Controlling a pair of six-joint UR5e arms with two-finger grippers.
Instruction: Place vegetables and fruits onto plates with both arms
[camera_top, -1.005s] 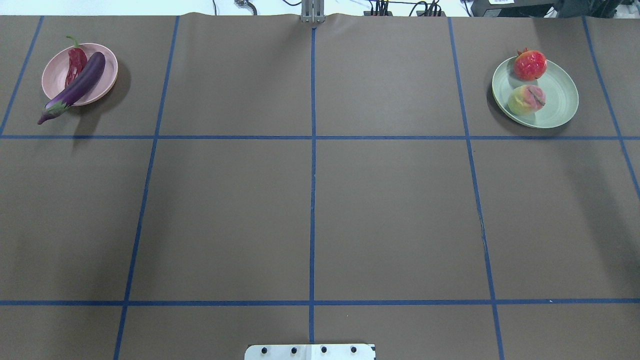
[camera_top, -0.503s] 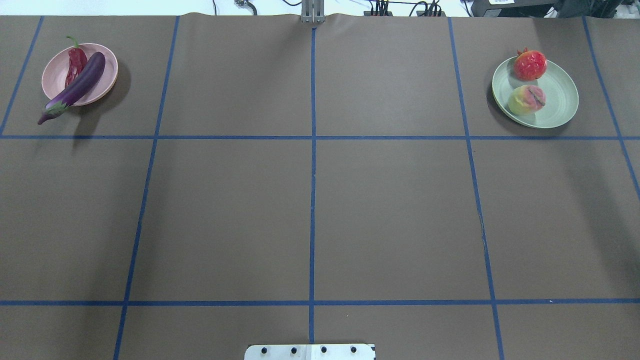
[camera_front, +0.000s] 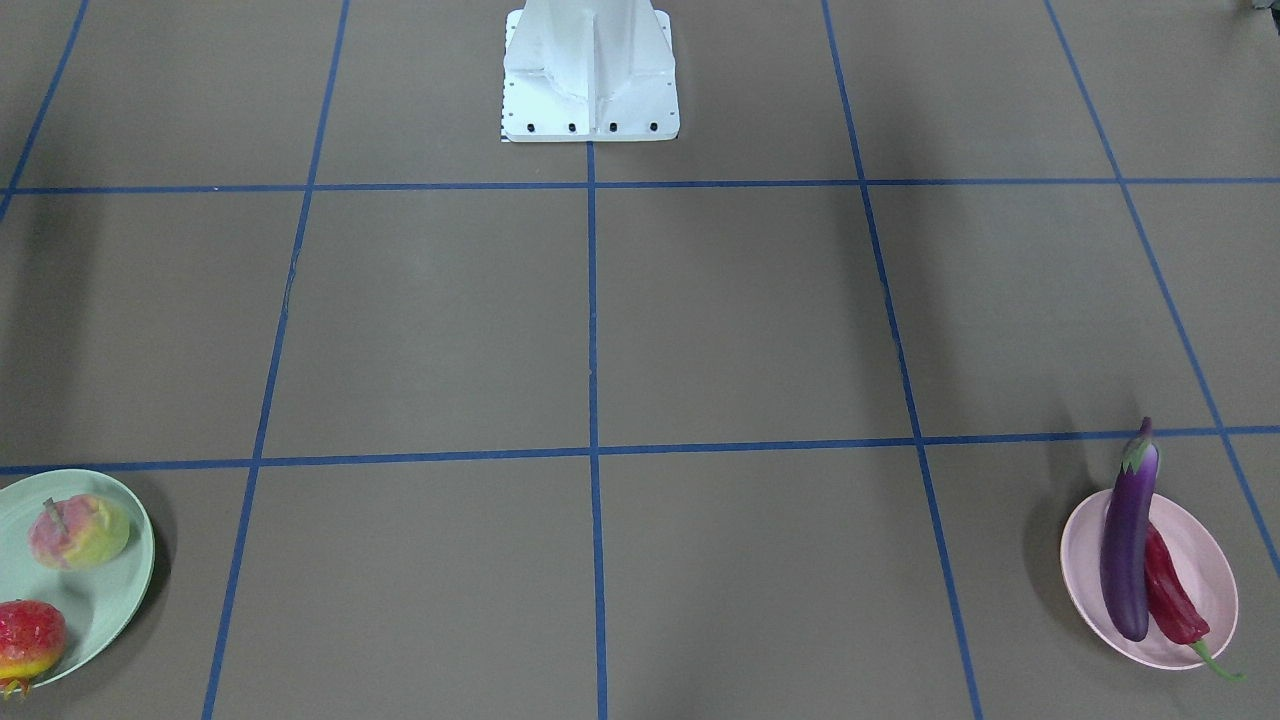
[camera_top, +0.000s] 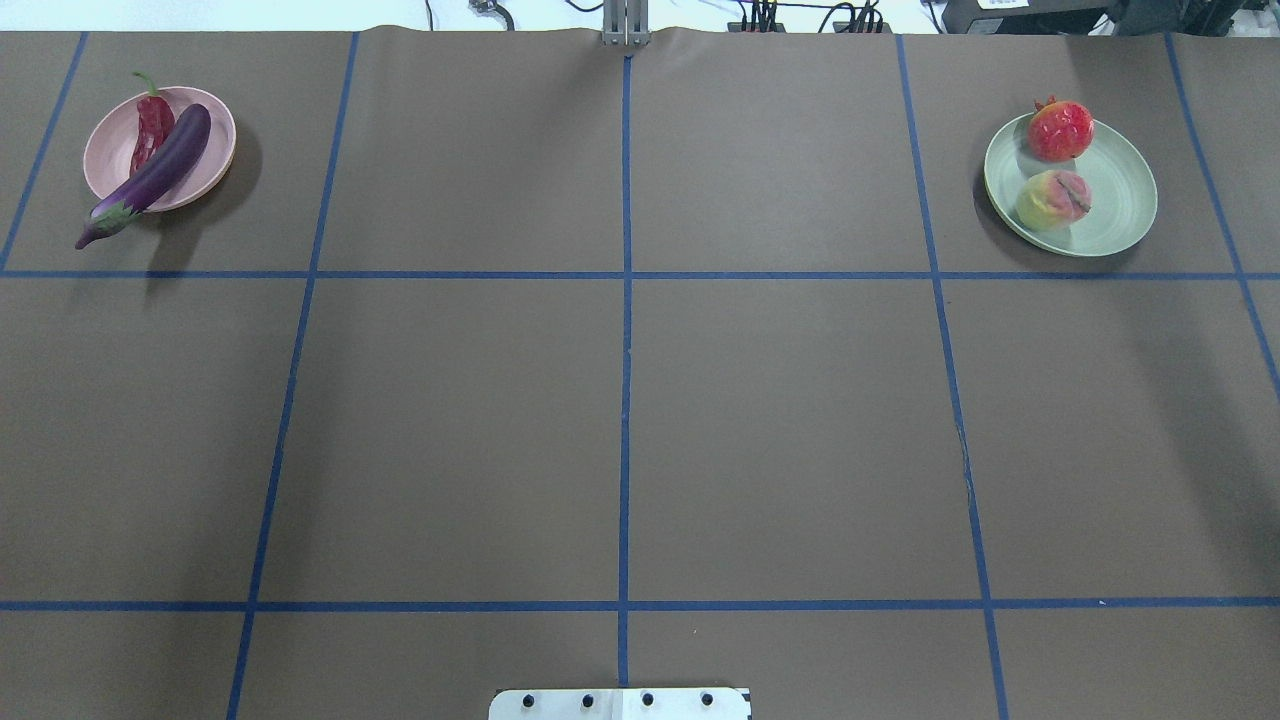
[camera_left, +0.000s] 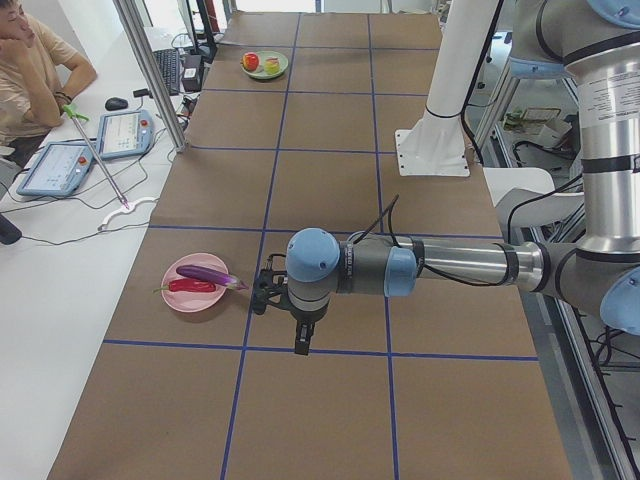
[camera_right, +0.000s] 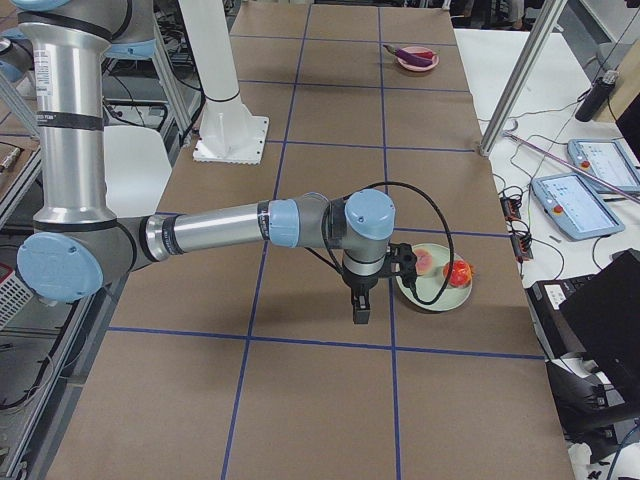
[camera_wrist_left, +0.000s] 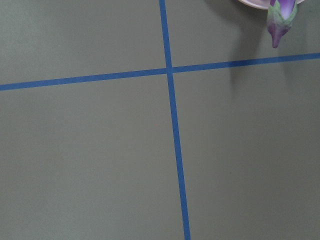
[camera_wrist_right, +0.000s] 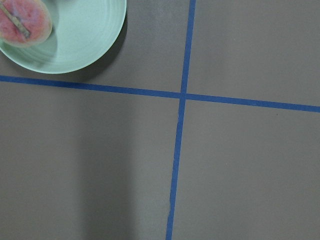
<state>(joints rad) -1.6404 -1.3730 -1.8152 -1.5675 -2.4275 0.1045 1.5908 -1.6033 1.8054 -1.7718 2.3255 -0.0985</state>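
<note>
nothing on the brown paper-covered worktop (camera_top: 780, 420) has shifted in the last second. in the overhead view every item lies where it lay then, and neither arm enters that view.

at the worktop's 10 o'clock corner, the pale pink round matte plate (camera_top: 215, 145) carries both vegetables. the long glossy purple eggplant (camera_top: 155, 170) lies slantwise across it, its pale calyx end overhanging the rim toward 7 o'clock. the shorter shiny red chili pepper (camera_top: 152, 128) lies right against the eggplant's 10 o'clock side, with its green stem poking past the rim at 12 o'clock.

in the left side view the grey-silver jointed left arm (camera_left: 450, 265) reaches out level above the worktop. its black left gripper (camera_left: 301, 345) hangs point-down near the pink plate but apart from it, with no item at its tip. i cannot tell whether it is spread or pressed together. its wrist camera shows only the eggplant's tip and crossing blue tape lines (camera_wrist_left: 170, 70).

the matching right arm (camera_right: 210, 230) is posed the same way in the right side view. the right gripper (camera_right: 360, 312) hangs beside the pale mint green round matte plate (camera_top: 1125, 200), not touching it. here too i cannot tell how its fingers stand.

at 2 o'clock, that green plate holds both fruits. the round pink-and-yellow-green peach (camera_top: 1052, 198) sits near its middle, and the bumpy red-orange-yellow round fruit (camera_top: 1060, 130) perches on the rim at 12 o'clock.

with all four items plated and nothing moving, the task looks finished. the rim-perched fruit and the overhanging eggplant look least settled if nudged.
</note>
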